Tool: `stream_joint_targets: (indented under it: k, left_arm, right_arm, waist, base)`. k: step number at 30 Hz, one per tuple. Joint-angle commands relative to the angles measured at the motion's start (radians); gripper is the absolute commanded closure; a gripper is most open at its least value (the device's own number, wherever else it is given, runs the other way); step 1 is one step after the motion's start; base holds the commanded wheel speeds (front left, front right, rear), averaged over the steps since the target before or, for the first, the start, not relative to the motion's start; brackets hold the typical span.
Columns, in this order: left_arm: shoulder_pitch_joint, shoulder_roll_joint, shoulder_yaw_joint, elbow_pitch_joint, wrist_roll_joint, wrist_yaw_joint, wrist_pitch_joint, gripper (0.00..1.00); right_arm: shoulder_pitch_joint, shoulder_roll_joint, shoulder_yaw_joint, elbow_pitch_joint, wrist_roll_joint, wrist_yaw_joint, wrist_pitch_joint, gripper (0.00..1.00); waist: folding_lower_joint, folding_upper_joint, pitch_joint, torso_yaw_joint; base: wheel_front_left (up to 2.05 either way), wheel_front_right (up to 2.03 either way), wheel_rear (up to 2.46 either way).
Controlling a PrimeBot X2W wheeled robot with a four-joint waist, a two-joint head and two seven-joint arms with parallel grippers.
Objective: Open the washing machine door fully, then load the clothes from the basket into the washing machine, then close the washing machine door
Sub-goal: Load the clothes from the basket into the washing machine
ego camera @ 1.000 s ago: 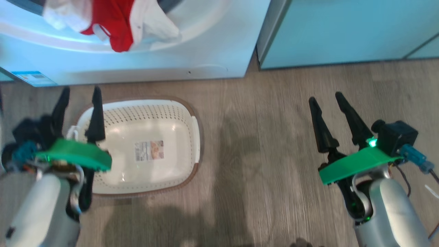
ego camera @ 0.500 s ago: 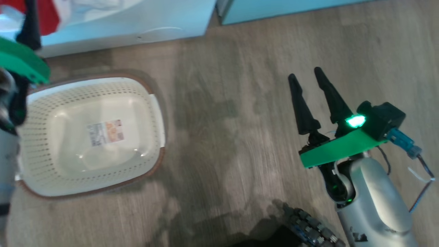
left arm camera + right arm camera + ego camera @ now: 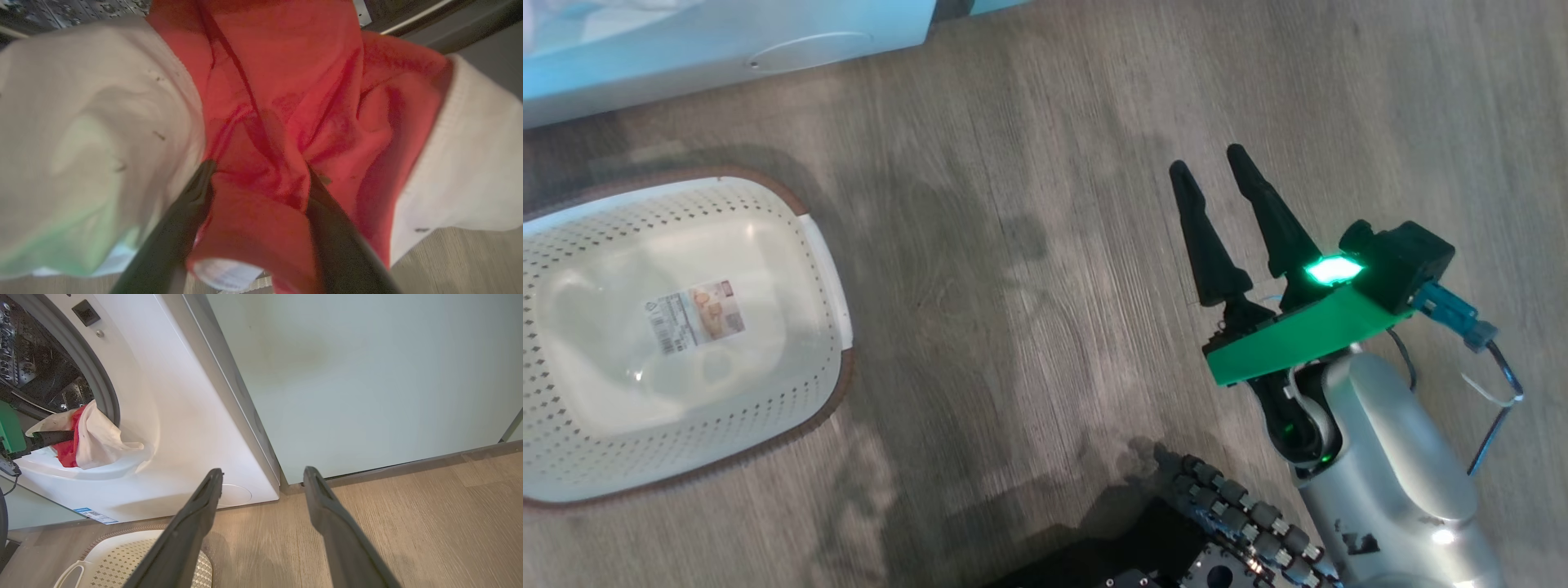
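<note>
Since the clothes (image 3: 286, 102), the red garment with its white bands and the white cloth, lie draped over the lower lip of the washing machine (image 3: 184, 416) mouth and not down in the steel drum (image 3: 32, 355), I judge the loading only part done. They hang half out over the white front and need pushing further in. My left gripper (image 3: 258, 167) is right at them, its jaws wide apart and straddling a fold of red fabric without pinching it, as far as I can tell. The mouth stands uncovered, so I take the door-opening step as finished; closing the door is left, and cloth on the lip would foul it. The basket (image 3: 800, 392) sits on the floor (image 3: 1054, 204) just in front of the machine and holds nothing; only the label (image 3: 696, 315) on its bottom shows. My right gripper (image 3: 1205, 161) hovers over bare floor well apart from the basket, jaws spread and holding nothing, facing the mint-green cabinet (image 3: 367, 375) beside the machine.
</note>
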Motion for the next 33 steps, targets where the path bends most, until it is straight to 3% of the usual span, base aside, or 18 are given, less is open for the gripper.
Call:
stream_joint_targets:
  k: [1,4,5,6,7,12,17,27,33]
  left_arm:
    - [-0.011,0.073,0.02,-0.003,0.001,0.003,0.041,0.0]
    - [-0.029,0.089,0.011,-0.003,-0.012,0.01,0.152,0.0]
    - [-0.031,0.092,0.008,-0.005,-0.019,0.014,0.193,0.09]
    - [-0.038,0.098,0.01,-0.01,-0.023,0.021,0.22,0.9]
    - [-0.044,0.106,0.011,-0.015,-0.025,0.028,0.245,1.0]
    - [-0.08,0.13,0.011,-0.067,-0.025,0.056,0.322,1.0]
    - [-0.144,0.155,0.006,-0.123,0.009,0.063,0.292,1.0]
    - [-0.31,0.178,0.004,-0.131,0.092,0.086,0.15,1.0]
    - [-0.441,0.203,-0.029,-0.097,0.176,0.058,-0.001,1.0]
  right_arm:
    - [0.003,-0.002,0.022,-0.034,0.011,0.0,-0.009,0.0]
    - [-0.002,-0.002,0.034,-0.042,0.029,0.0,-0.009,0.0]
    - [-0.003,-0.002,0.037,-0.044,0.033,0.0,-0.009,0.0]
    - [-0.003,-0.002,0.038,-0.046,0.038,0.0,-0.009,0.0]
    - [-0.004,-0.002,0.04,-0.049,0.042,0.0,-0.009,0.0]
    - [-0.001,-0.002,0.038,-0.055,0.061,0.0,-0.009,0.0]
    - [-0.006,-0.002,0.05,-0.061,0.084,0.0,-0.009,0.0]
    - [-0.014,-0.002,0.073,-0.076,0.11,0.0,-0.009,0.0]
    - [-0.017,-0.002,0.092,-0.09,0.129,0.0,-0.009,0.0]
  waist:
    - [0.0,0.0,0.005,-0.007]
    - [0.0,0.0,0.009,-0.019]
    - [0.0,0.0,0.009,-0.022]
    - [0.0,0.0,0.011,-0.026]
    - [0.0,0.0,0.013,-0.031]
    - [0.0,0.0,0.022,-0.049]
    - [0.0,0.0,0.037,-0.071]
    - [0.0,0.0,0.091,-0.129]
    - [0.0,0.0,0.138,-0.174]
  base:
    - [0.0,0.0,0.0]
    - [0.0,0.0,0.0]
    - [0.0,0.0,0.0]
    - [0.0,0.0,0.0]
    - [0.0,0.0,0.0]
    - [0.0,0.0,0.0]
    - [0.0,0.0,0.0]
    - [0.0,0.0,0.0]
    - [0.0,0.0,0.0]
